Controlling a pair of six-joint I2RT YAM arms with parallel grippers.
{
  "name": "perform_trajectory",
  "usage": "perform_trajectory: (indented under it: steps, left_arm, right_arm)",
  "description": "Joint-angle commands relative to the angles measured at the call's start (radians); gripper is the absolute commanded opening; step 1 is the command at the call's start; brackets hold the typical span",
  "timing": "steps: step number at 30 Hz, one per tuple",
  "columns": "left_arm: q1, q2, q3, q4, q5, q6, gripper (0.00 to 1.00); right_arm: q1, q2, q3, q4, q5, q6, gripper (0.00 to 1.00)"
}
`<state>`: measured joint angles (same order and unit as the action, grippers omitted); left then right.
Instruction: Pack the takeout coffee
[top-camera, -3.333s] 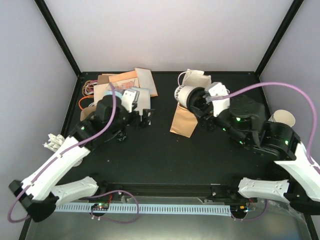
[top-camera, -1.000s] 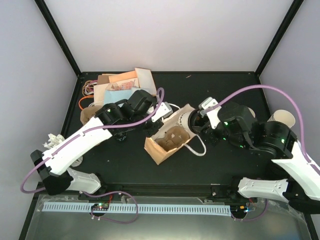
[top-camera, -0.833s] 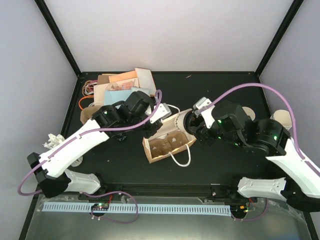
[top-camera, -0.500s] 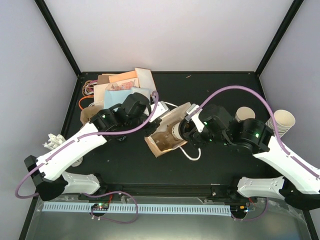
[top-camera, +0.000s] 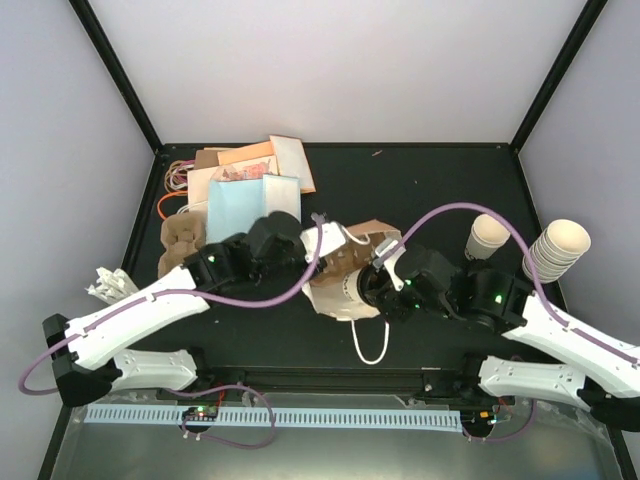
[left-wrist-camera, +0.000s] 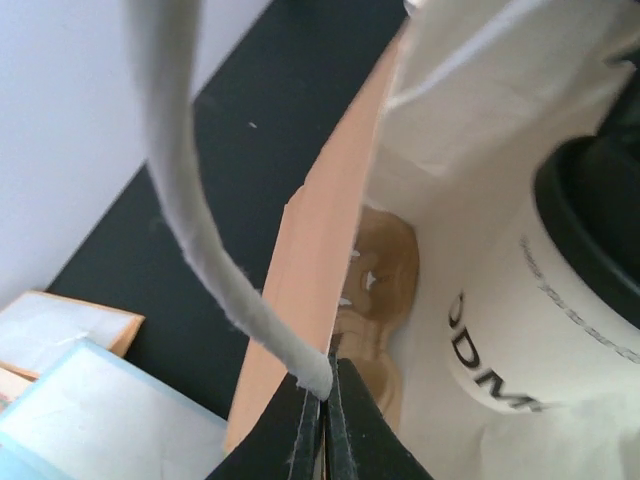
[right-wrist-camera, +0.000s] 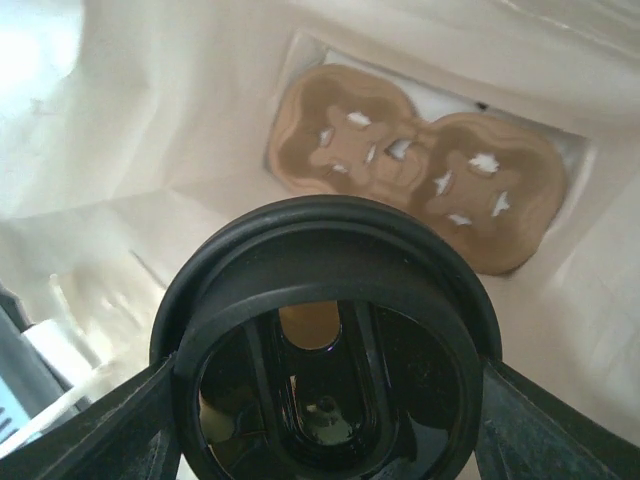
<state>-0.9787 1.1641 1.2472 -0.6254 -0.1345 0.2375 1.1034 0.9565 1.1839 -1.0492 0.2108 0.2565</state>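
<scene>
Takeout coffee (left-wrist-camera: 500, 340) is seen inside the open paper bag (top-camera: 372, 236), mid-table, between the two arms. Its long axis is tilted, not upright: the black lid (right-wrist-camera: 325, 232) end is turned back to the right wrist and out of the bag mouth, and the base end is pointed deeper into the bag, toward the brown cup carrier (right-wrist-camera: 410, 170) that is laid flat on the bag bottom. Black lettering is shown on the side facing the left wrist camera. The cup is not yet seated in the carrier; a gap is seen between them. Right gripper (top-camera: 374, 290) is clamped on the cup at lid level, with one finger on each side of the lid in the right wrist view. Left gripper (left-wrist-camera: 322, 405) is pinched together on the bag's top edge, right where the white handle (left-wrist-camera: 190, 210) is attached, and that wall is held up. A second white handle loop (top-camera: 370, 345) is draped on the black table (top-camera: 420, 190) on the near side. Stacked lidless cups (top-camera: 555, 245) and a single cup (top-camera: 487, 236) are left at the right, well apart from the bag; a pile of papers (top-camera: 245, 170) is at the far left.
</scene>
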Motion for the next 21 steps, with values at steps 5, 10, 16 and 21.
perform_trajectory:
  steps: [5,10,16,21]
  left_arm:
    - [-0.111,-0.046,-0.138,0.167,-0.172,-0.003,0.01]
    - [-0.137,-0.051,-0.140,0.175,-0.173,-0.032,0.02]
    - [-0.140,-0.036,-0.111,0.174,-0.191,-0.067,0.01]
    - [-0.143,-0.028,-0.074,0.147,-0.210,-0.088,0.01]
  right_arm:
    - [0.037,-0.106,-0.154,0.179,0.147,0.102,0.50]
    - [0.046,-0.077,-0.113,0.158,0.175,0.087,0.50]
    - [0.073,-0.032,-0.107,0.222,0.240,0.058,0.51]
    - [0.106,-0.017,-0.198,0.295,0.342,0.068,0.51]
